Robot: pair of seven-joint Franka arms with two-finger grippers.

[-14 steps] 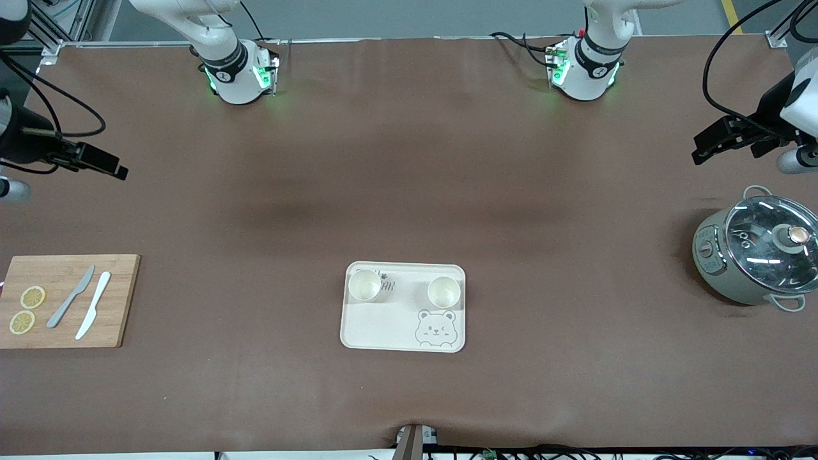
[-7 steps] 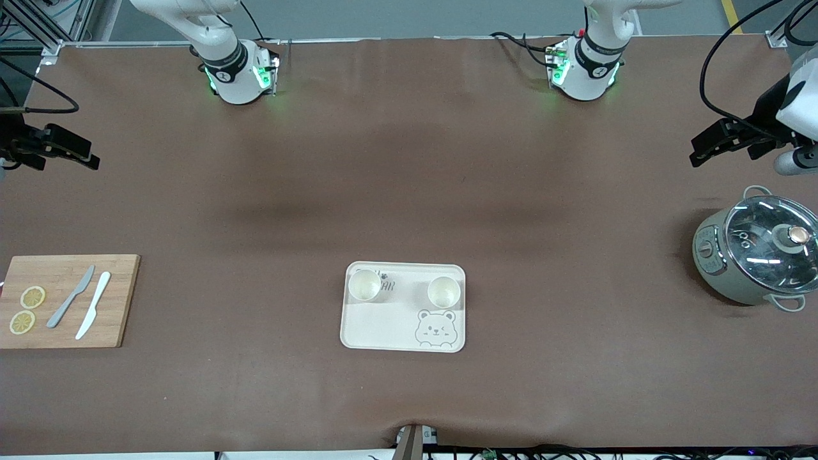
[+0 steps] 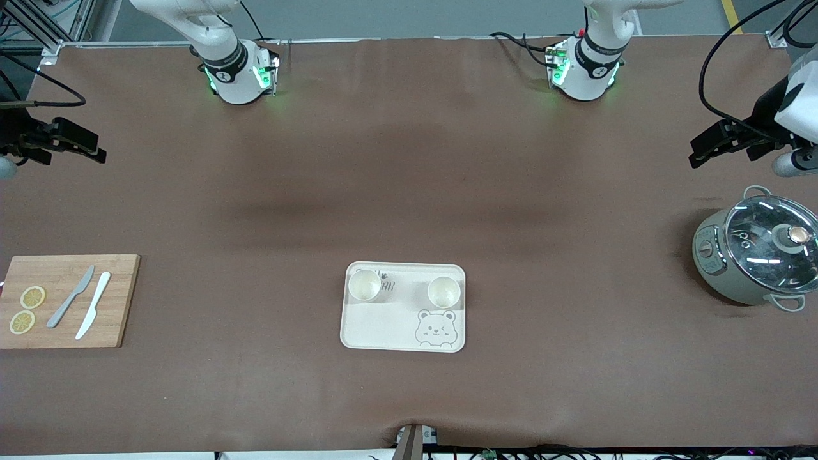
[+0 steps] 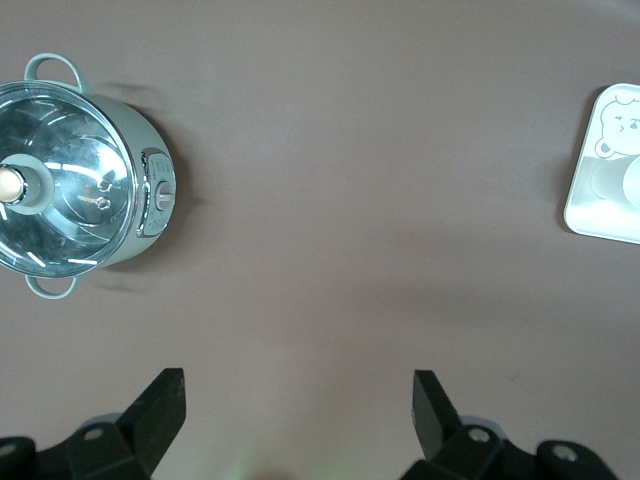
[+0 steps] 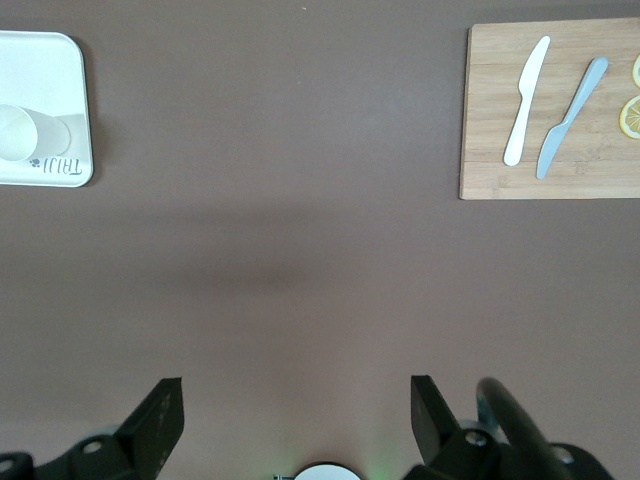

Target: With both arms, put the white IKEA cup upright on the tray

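At the right arm's end of the table, the right gripper (image 3: pixel 96 148) hangs above bare brown table surface with its fingers (image 5: pixel 160 415) spread apart and nothing between them. Nearer the front camera at that same end lies a wooden cutting board (image 3: pixel 121 300) carrying two lemon slices (image 3: pixel 27 310), a grey knife (image 3: pixel 70 296) and a white knife (image 3: pixel 93 305), side by side.

Midway along the table sits the cream tray (image 3: pixel 383 332), flat, with a printed bear (image 3: pixel 436 328) at one corner. Two white cups (image 3: pixel 365 284) stand upright on the tray, apart from each other, the second cup (image 3: pixel 443 291) toward the left arm's end.

At the left arm's end, a lidded pot (image 3: pixel 754 252) rests on the table. The left gripper (image 3: pixel 700 152) hangs above bare table close to the pot, fingers (image 4: pixel 160 400) spread apart and empty.
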